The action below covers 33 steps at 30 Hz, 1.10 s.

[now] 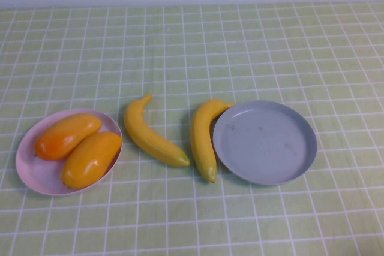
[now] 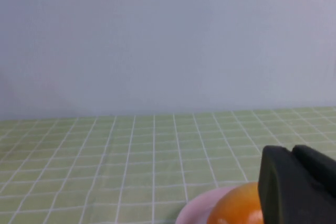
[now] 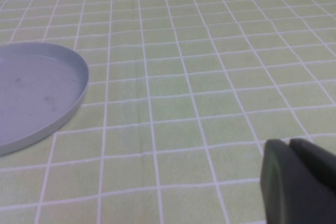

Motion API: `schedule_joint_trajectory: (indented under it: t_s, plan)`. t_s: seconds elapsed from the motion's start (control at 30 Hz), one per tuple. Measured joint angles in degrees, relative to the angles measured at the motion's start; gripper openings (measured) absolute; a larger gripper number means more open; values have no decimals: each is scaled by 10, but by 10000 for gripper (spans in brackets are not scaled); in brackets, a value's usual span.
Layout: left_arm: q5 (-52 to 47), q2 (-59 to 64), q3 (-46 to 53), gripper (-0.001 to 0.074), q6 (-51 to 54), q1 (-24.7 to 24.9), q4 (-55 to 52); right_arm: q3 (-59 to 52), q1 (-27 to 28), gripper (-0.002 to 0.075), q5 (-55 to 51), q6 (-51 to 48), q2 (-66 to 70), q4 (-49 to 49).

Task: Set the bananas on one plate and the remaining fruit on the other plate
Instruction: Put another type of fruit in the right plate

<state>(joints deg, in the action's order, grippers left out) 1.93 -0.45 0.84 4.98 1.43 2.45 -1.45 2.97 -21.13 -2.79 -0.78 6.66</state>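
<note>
Both mangoes [image 1: 78, 148] already lie on the pink plate [image 1: 36, 175] near the table's left edge; two bananas [image 1: 153, 133] lie on the cloth between it and the bare grey-blue plate [image 1: 264, 142], one touching its rim, awaiting transfer. Left end effector [image 2: 299, 187] and right end effector [image 3: 296, 179] hang clenched, empty, out of the way

Left gripper [image 2: 298, 184] cut off at the left wrist view's edge, hiding part of a mango [image 2: 236, 208] and pink plate [image 2: 202, 209], right gripper [image 3: 299, 182] cropped likewise, grey-blue plate [image 3: 37, 95] partly out of frame.
</note>
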Motion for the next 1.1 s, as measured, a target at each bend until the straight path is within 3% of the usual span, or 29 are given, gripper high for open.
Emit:
schedule_joint_trajectory:
  t_s: [0.17, 0.5, 1.1]
  plan:
    - [-41, -1, 5, 0, -4, -4, 1, 0, 0, -15, 0, 0, 0, 0]
    - [-228, -1, 6, 0, -13, -4, 1, 0, 0, -15, 0, 0, 0, 0]
    - [-234, -2, 6, 0, -13, -4, 1, 0, 0, -15, 0, 0, 0, 0]
